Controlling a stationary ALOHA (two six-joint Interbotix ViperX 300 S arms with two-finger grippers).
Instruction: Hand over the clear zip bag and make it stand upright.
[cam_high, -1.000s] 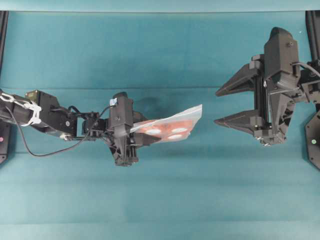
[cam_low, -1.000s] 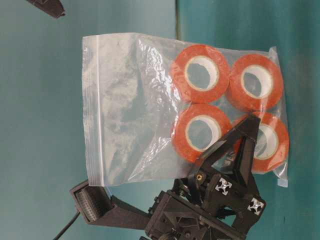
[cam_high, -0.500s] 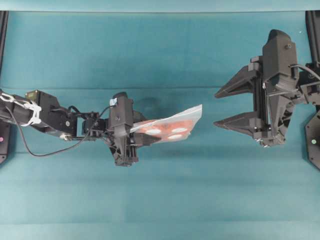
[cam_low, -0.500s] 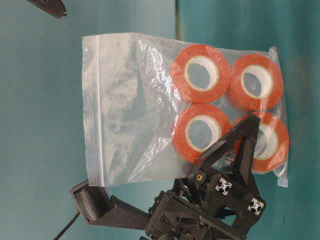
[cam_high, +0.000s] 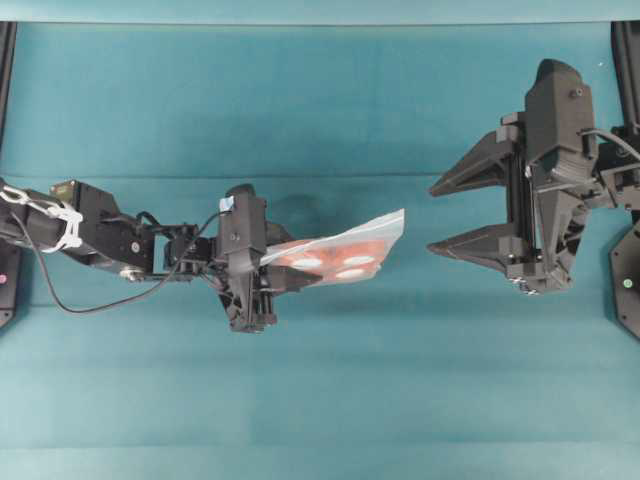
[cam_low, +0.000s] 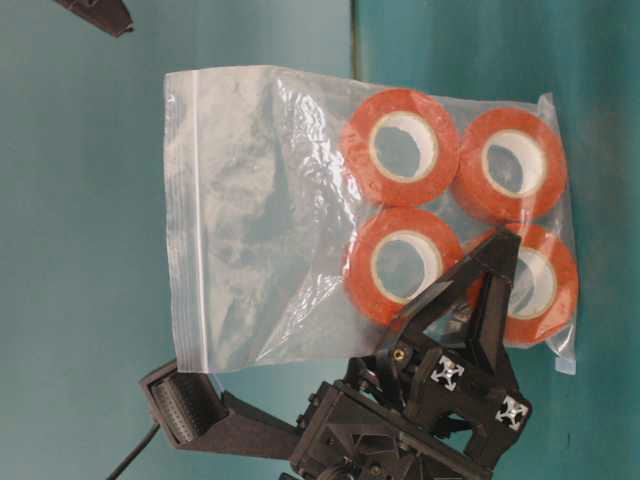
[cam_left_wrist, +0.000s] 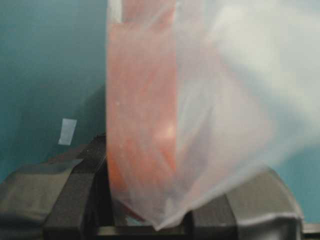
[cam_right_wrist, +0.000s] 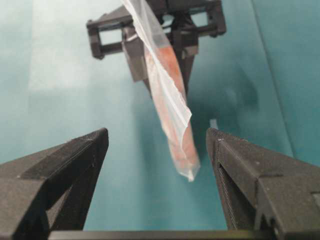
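The clear zip bag (cam_high: 345, 252) is held off the teal table (cam_high: 320, 400), near the middle of the overhead view, pinched at its 9 o'clock end by the left gripper (cam_high: 285, 265), whose jaws are closed on the plastic. From that grip the bag is stretched out toward 3 o'clock, its free corner lifted slightly toward 2 o'clock. Four orange tape rolls (cam_low: 400, 147) with white cores are seen through the plastic in the table-level view, bunched at one end, while the zip-seal end is left flat. The right gripper (cam_high: 445, 215) is kept well apart from the bag at 3 o'clock, its jaws spread wide and nothing held between them; in its wrist view the bag (cam_right_wrist: 170, 95) is seen edge-on between the two fingers (cam_right_wrist: 60, 170).
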